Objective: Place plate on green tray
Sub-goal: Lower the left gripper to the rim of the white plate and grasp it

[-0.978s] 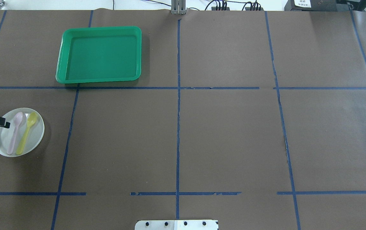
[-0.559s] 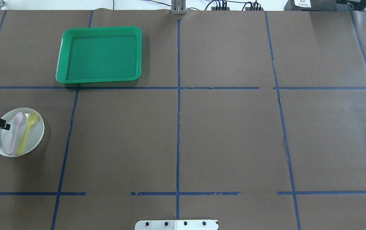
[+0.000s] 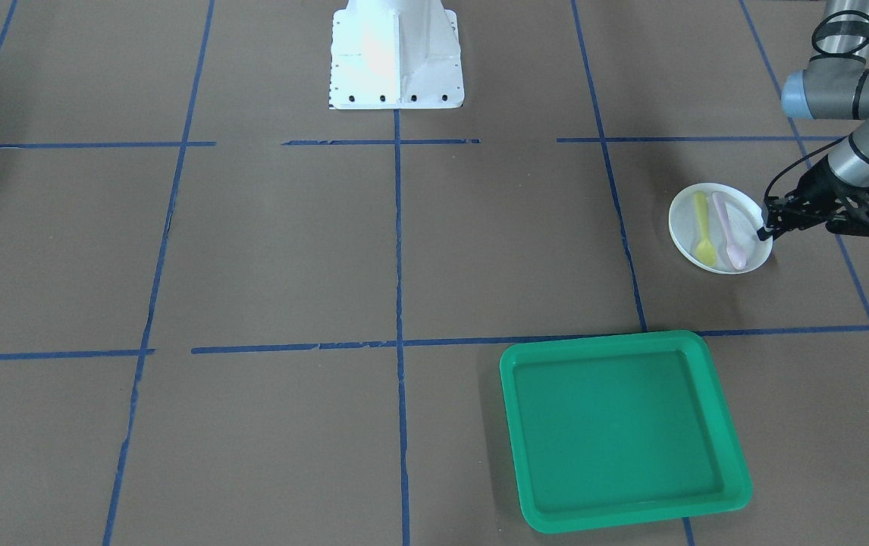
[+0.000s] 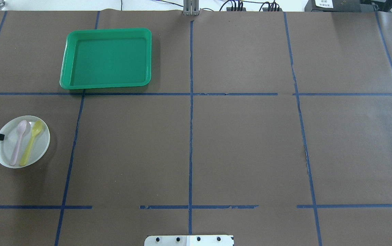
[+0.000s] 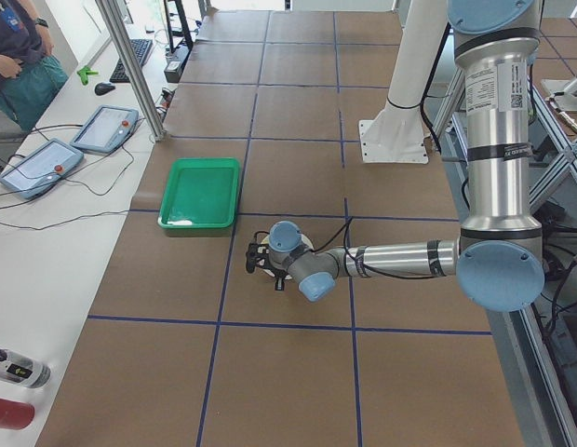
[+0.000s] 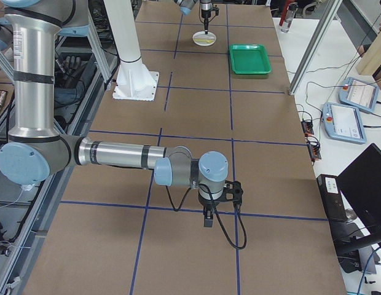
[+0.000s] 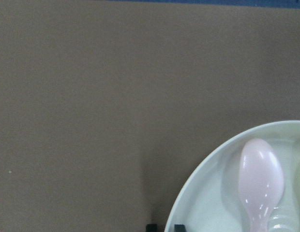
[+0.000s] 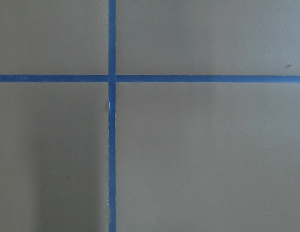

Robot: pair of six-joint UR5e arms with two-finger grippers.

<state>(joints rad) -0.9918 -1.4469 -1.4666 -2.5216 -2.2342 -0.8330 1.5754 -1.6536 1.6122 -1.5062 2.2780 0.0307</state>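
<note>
The small white plate (image 4: 40,150) lies at the table's left side and bears a pink spoon (image 4: 17,141) and a yellow spoon (image 4: 31,141). My left gripper (image 4: 1,137) is at the plate's left rim. In the left wrist view its fingertips (image 7: 151,227) stand close together on either side of the rim (image 7: 198,193), closing on it. The front view shows the same gripper at the plate (image 3: 749,216). The green tray (image 4: 107,61) sits empty, further back and to the right of the plate. My right gripper (image 6: 207,221) hangs low over bare table far to the right; I cannot tell whether it is open.
Brown paper with blue tape lines (image 4: 191,136) covers the table. The robot's white base (image 3: 396,53) stands at the near middle edge. Teach pendants (image 5: 102,126) and cables lie on a side table beyond the tray.
The left gripper has been closing on the plate's rim. The plate has shifted slightly to the right. The tray has not moved.
</note>
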